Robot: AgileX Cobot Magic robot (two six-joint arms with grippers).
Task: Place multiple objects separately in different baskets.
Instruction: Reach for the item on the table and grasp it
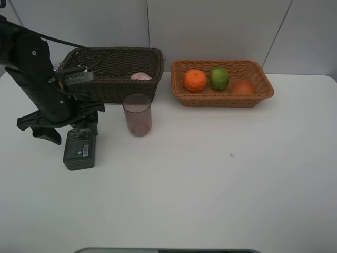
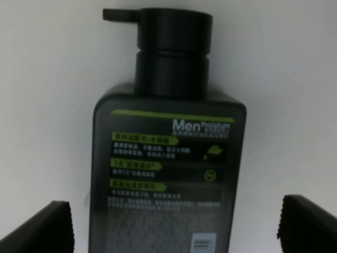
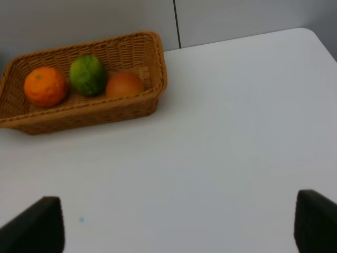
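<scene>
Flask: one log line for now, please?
left gripper open, straddling flask | right gripper open | cup on table | orange, lime, peach in tan basket

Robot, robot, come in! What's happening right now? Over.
Left hand open, flanking flask lying on table. Right hand open, empty. Cup upright beside flask, clear of hand.

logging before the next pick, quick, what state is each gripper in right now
left gripper: open, fingers either side of the dark green flask, not gripping it
right gripper: open, empty
</scene>
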